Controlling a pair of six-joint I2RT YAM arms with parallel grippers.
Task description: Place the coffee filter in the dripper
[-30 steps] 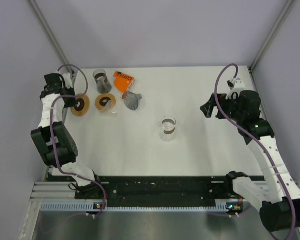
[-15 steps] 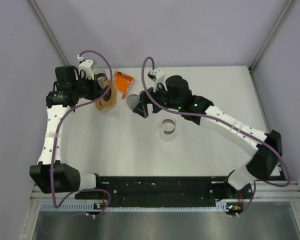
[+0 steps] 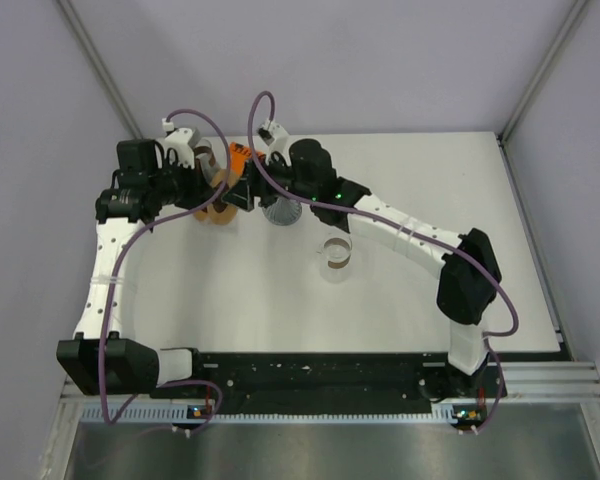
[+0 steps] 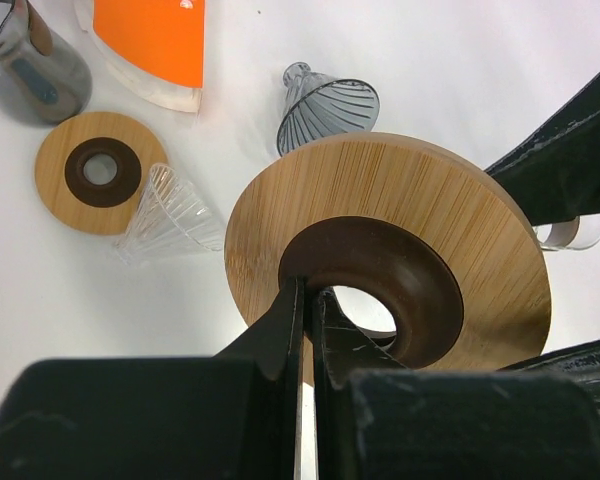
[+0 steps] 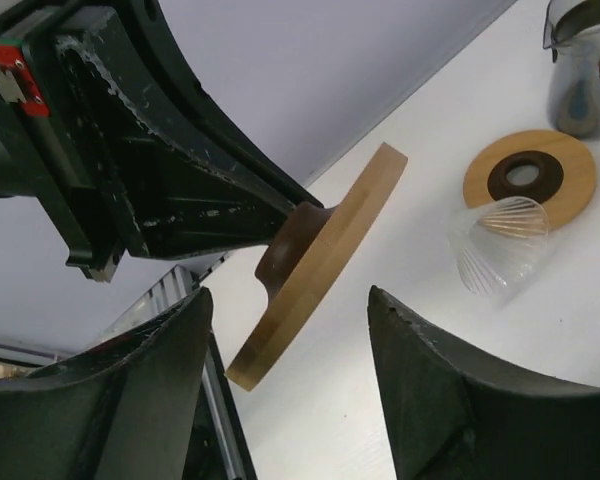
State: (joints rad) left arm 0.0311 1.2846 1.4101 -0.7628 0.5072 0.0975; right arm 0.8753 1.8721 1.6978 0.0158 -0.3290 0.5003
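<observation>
Left claw (image 4: 308,292) pinches wooden ring (image 4: 435,190) aloft; right claw (image 5: 288,296) gapes astride its rim. I fear closing twists it loose onto clear dripper (image 4: 170,215).

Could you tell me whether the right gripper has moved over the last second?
Yes. The right gripper has swung from right of the glass cup to its far left, by the orange packet.

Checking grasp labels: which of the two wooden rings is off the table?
The wooden ring pinched at its dark inner collar by the left end effector, held tilted; the other ring lies flat on the table beside the clear cone.
</observation>
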